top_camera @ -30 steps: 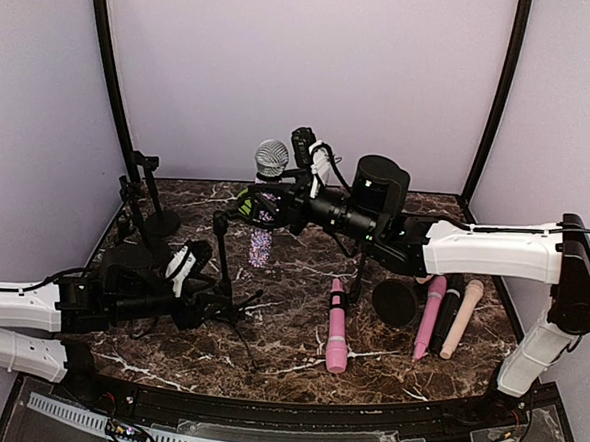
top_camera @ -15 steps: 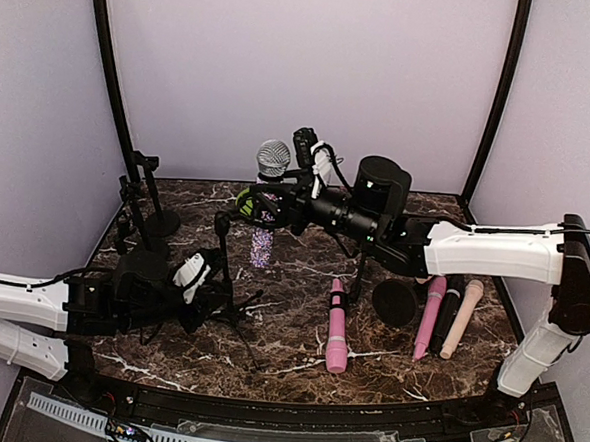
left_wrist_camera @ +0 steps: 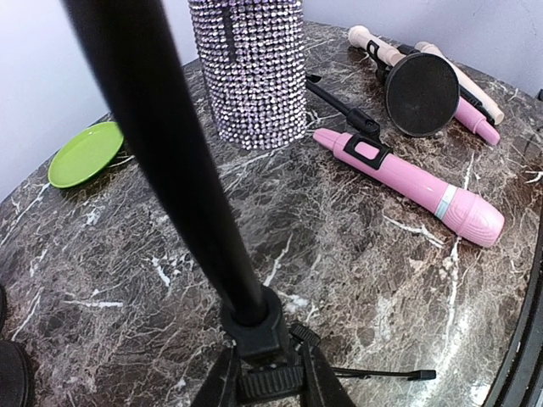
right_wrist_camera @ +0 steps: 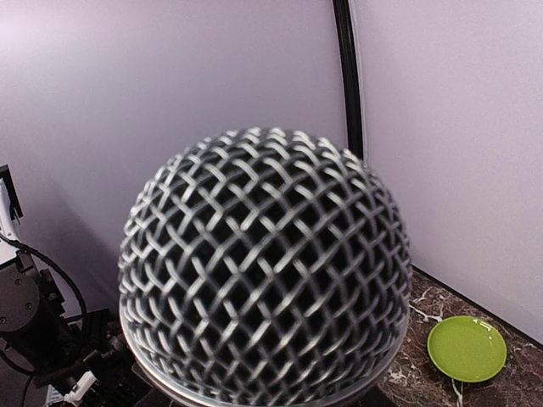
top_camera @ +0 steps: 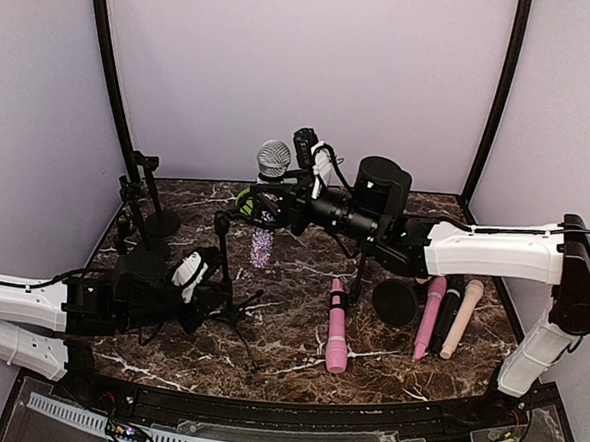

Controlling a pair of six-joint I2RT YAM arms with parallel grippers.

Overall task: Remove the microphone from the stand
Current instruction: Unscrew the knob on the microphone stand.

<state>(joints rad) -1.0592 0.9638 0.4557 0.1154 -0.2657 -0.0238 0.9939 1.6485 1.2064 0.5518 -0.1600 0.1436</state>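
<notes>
Grasp step: my right gripper clamps the microphone, my left gripper sits low at the stand (closure unseen); next, draw the stand away to the left.

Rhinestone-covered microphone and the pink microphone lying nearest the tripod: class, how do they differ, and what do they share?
Surface: the rhinestone-covered microphone sparkles; the smooth pink plastic microphone does not. Pose: the rhinestone one is upright; the pink one lies flat on the marble table. Head: the rhinestone one has a silver mesh ball; the pink one a plain rounded tip. Both are long and slim.
</notes>
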